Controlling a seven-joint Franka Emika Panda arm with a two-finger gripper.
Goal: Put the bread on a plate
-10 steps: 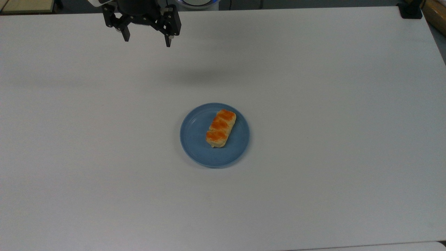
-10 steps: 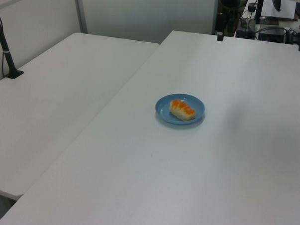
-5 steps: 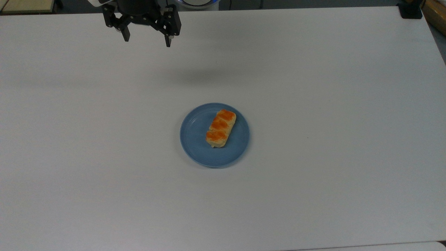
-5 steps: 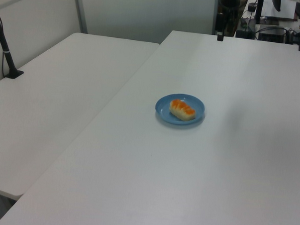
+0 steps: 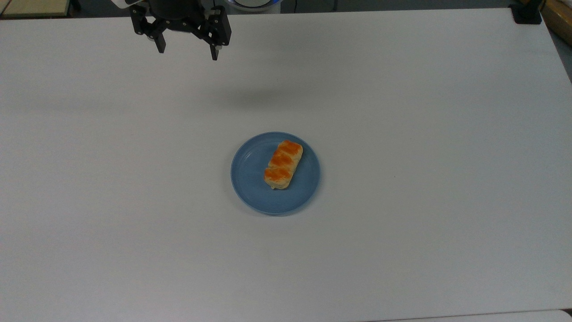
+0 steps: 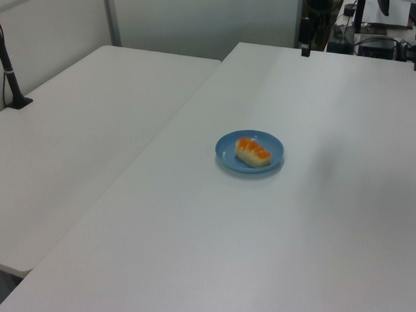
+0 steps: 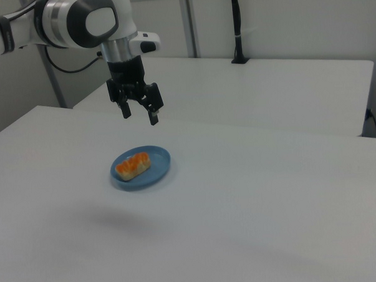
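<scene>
Bread's job looks done, I'd judge. Table (image 5: 429,134) bears the plate (image 5: 250,179); the bread (image 5: 283,164) lies within its rim, right of centre in the top view. My gripper (image 5: 187,50) hangs well apart above, jaws wide, empty.

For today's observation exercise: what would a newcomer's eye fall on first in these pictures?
First, the bread, orange-topped, lying on the blue plate near the middle of the white table. Next, the black gripper, open and empty, raised at the top view's upper left, well away from the plate.
</scene>
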